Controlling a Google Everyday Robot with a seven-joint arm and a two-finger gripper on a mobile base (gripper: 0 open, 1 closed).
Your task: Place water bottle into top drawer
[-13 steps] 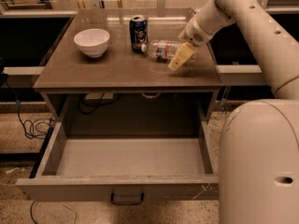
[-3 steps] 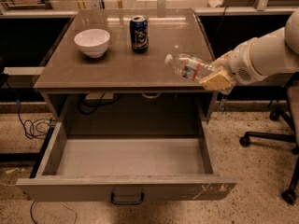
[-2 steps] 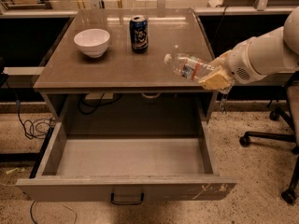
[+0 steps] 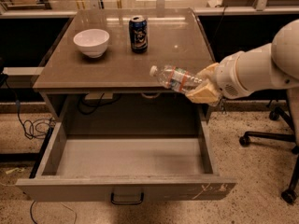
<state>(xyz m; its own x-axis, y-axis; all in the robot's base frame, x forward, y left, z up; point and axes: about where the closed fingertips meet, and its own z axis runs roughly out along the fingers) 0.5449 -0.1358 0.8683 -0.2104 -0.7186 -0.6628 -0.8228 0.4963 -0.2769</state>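
Note:
The water bottle (image 4: 174, 78), clear with a white cap and a red-and-blue label, lies tilted in the air, cap pointing left, at the front right edge of the table top. My gripper (image 4: 202, 88) is shut on the bottle's base end, with the white arm reaching in from the right. The bottle hangs above the right rear part of the top drawer (image 4: 126, 189), which is pulled fully open. The drawer holds nothing that I can see; its front panel carries a dark loop handle and white scratches.
A white bowl (image 4: 91, 42) and a dark blue drink can (image 4: 138, 33) stand on the table top (image 4: 121, 64). Cables hang under the table and lie on the floor at left. An office chair base (image 4: 275, 125) stands at right.
Since 4.3 s ago the bottle was lifted off the table top. In the last second it has moved left and slightly down, now over the drawer's rear right.

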